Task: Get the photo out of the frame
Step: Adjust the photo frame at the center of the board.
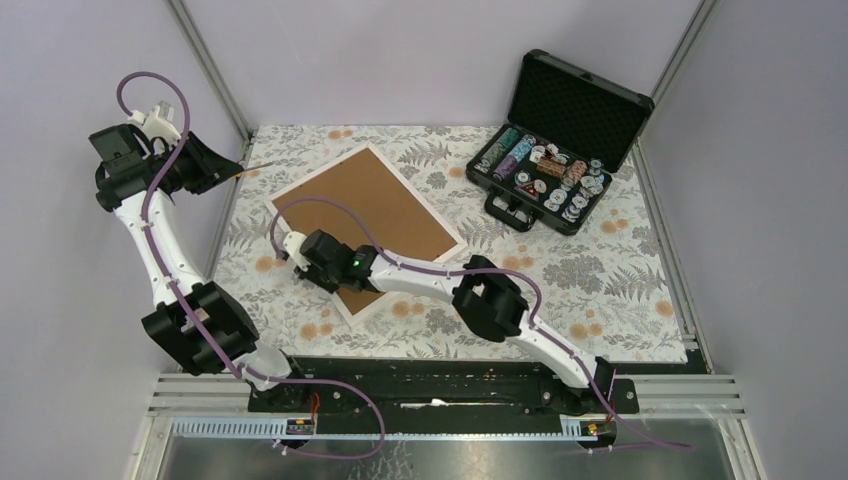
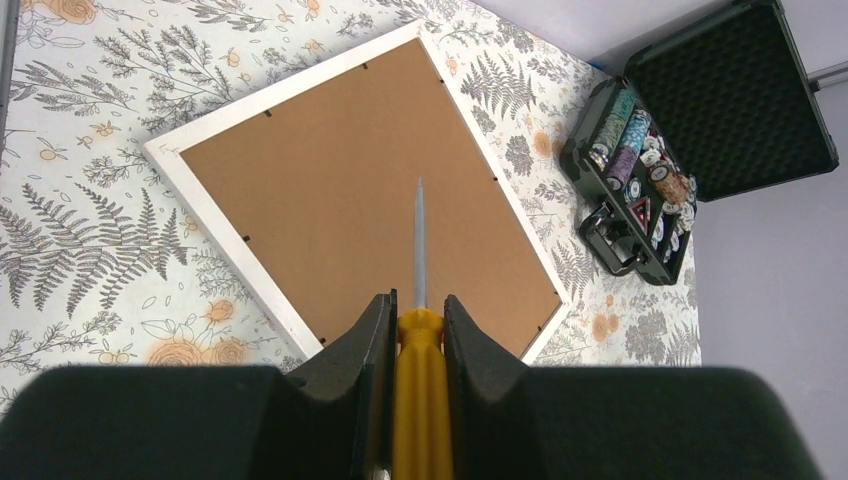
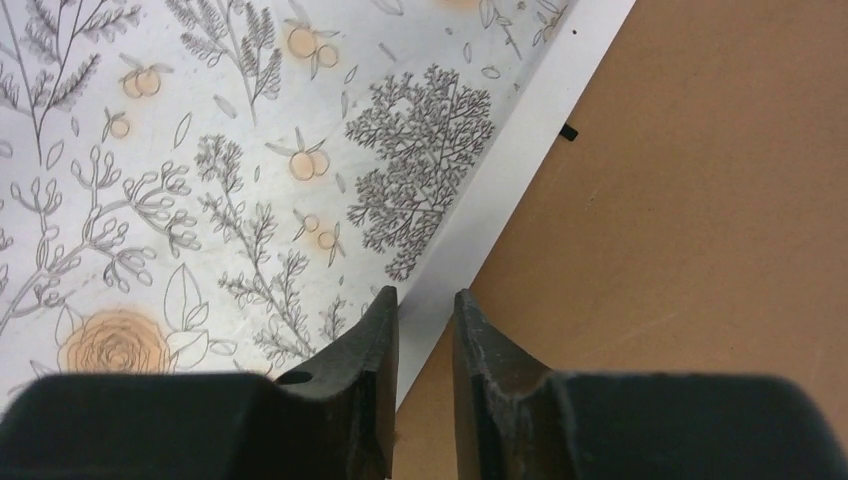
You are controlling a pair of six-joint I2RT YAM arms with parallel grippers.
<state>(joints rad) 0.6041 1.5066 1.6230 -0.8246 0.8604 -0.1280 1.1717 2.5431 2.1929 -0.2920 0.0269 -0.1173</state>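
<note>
The frame [image 1: 380, 205] lies face down on the floral cloth, its brown fibreboard back up inside a narrow white border [image 2: 215, 215]. The photo is hidden beneath the backing. My left gripper [image 2: 419, 300] is raised at the far left [image 1: 232, 170], shut on a yellow-handled screwdriver [image 2: 420, 390] whose shaft points over the backing. My right gripper [image 1: 290, 250] sits low at the frame's near-left edge. Its jaws [image 3: 426, 296] stand a narrow gap apart, straddling the white border [image 3: 520, 150], with nothing clamped between them.
An open black foam-lined case of poker chips [image 1: 560, 150] stands at the back right. Small black retaining tabs [image 3: 570, 131] dot the backing's edge. The floral cloth [image 1: 620, 290] covers the table between grey walls and metal rails.
</note>
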